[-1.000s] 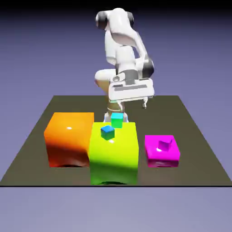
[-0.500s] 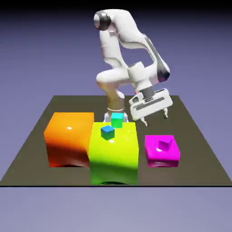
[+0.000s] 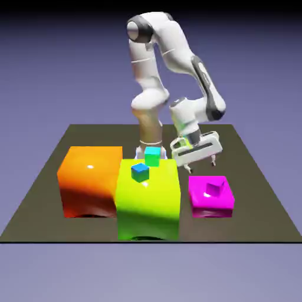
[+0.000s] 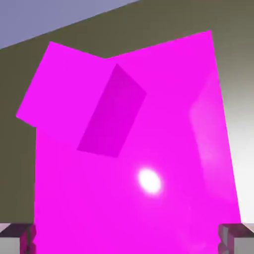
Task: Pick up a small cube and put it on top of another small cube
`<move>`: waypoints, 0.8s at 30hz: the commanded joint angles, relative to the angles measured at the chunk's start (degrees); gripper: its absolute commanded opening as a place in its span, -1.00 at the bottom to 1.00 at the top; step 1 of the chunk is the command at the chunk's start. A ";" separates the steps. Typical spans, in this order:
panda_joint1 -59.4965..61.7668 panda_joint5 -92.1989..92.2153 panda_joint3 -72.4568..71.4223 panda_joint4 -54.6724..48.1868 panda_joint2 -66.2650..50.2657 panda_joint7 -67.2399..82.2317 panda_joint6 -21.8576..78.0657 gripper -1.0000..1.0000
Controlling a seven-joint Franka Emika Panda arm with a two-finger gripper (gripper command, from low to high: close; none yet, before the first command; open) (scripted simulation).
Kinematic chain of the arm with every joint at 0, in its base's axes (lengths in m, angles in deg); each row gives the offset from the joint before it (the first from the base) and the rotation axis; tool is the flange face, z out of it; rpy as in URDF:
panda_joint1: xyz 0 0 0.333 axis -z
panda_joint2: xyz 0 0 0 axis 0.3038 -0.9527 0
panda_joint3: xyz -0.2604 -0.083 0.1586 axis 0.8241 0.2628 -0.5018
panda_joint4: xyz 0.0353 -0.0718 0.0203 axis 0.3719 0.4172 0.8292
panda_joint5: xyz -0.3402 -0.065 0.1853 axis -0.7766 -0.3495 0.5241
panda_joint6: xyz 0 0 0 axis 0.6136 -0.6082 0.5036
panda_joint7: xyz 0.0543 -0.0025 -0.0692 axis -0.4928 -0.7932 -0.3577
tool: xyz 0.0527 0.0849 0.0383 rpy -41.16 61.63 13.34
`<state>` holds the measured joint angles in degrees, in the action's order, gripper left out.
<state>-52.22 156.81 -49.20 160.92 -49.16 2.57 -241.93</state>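
Observation:
The small yellow cube does not show in either view. A tiny magenta-purple cube (image 3: 214, 187) sits on top of the large flat magenta block (image 3: 210, 200) at the exterior view's right. My gripper (image 3: 202, 165) hangs tilted just behind and above that block, open, with nothing between its fingers. In the hand view the flat magenta block (image 4: 149, 188) fills most of the picture. The tiny magenta-purple cube (image 4: 94, 99) lies in its upper left part. Both grey fingertips (image 4: 17, 238) show far apart at the bottom corners.
A tall yellow-green block (image 3: 147, 200) stands at the front middle with a small blue cube (image 3: 140, 171) on top. A small teal-green cube (image 3: 153, 156) sits just behind it. A big orange block (image 3: 89, 180) stands to its left on the dark table (image 3: 259, 206).
The hand has swung to the exterior view's right, turned and come down toward the flat magenta block. The jaws stayed open. No cube has moved.

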 commanded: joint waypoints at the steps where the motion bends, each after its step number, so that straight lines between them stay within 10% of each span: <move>1: -2.08 1.34 2.06 0.30 -0.40 0.12 -0.61 0.00; 24: -43.09 24.84 45.79 6.49 -10.19 -0.25 -11.59 0.00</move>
<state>-96.24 181.65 -3.41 167.41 -59.35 2.32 -253.52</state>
